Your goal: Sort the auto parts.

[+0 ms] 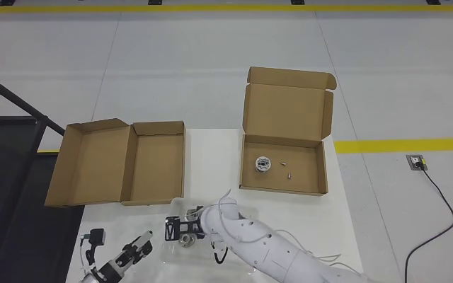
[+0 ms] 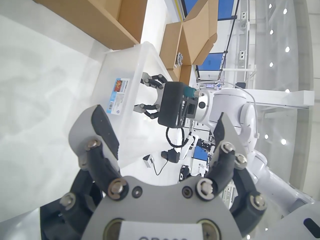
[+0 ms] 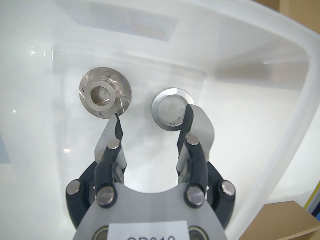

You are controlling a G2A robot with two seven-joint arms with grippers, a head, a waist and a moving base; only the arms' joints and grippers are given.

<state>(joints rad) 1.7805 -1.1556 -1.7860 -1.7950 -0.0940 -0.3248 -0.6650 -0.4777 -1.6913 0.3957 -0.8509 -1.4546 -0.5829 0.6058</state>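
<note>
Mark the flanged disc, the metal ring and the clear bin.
flanged disc (image 3: 103,93), right wrist view, on its raised central hub.
metal ring (image 3: 154,108), right wrist view, on its flat rim.
clear bin (image 2: 117,68), left wrist view, on its outer wall above the label.

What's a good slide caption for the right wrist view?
Right gripper, fingers open, inside the clear bin, poised over a flanged hub and a metal ring.
</note>
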